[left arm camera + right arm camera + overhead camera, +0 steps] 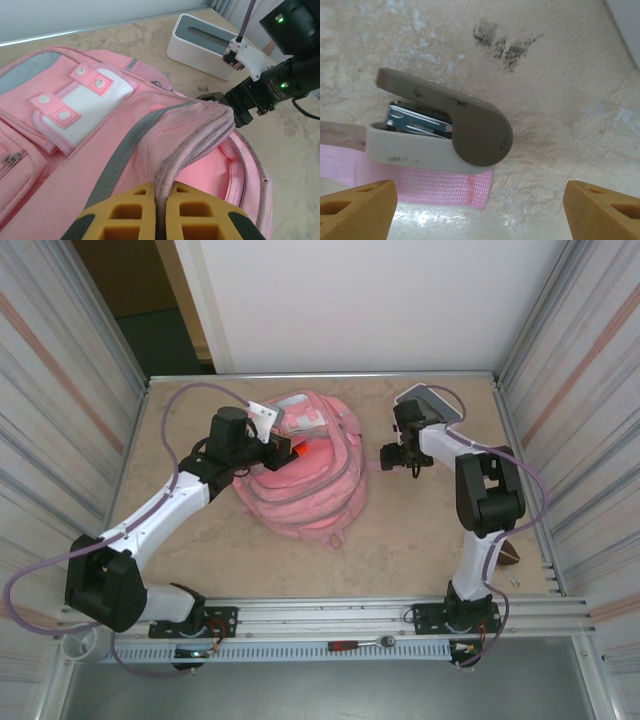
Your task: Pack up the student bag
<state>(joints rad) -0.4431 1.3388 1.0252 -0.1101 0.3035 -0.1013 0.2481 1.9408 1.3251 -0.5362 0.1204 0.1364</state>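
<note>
2 arms [160, 510] white-black, purple cables [247, 17], yellow-orange ribbed gripper fingers [360, 205].

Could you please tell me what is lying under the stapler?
The end of a pink strap passes under the stapler, on the tan table. How far it runs beneath is covered.

The student bag [300, 480], a large soft pink backpack with 1 white patch, lies front-up at centre, its zip opening agape.

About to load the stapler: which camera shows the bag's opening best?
Left wrist: the left gripper pinches the flap up, baring the pink inside of the bag. Top external shows the whole bag, the opening partly hidden by that gripper. Right wrist catches a pink strap and the stapler.
</note>
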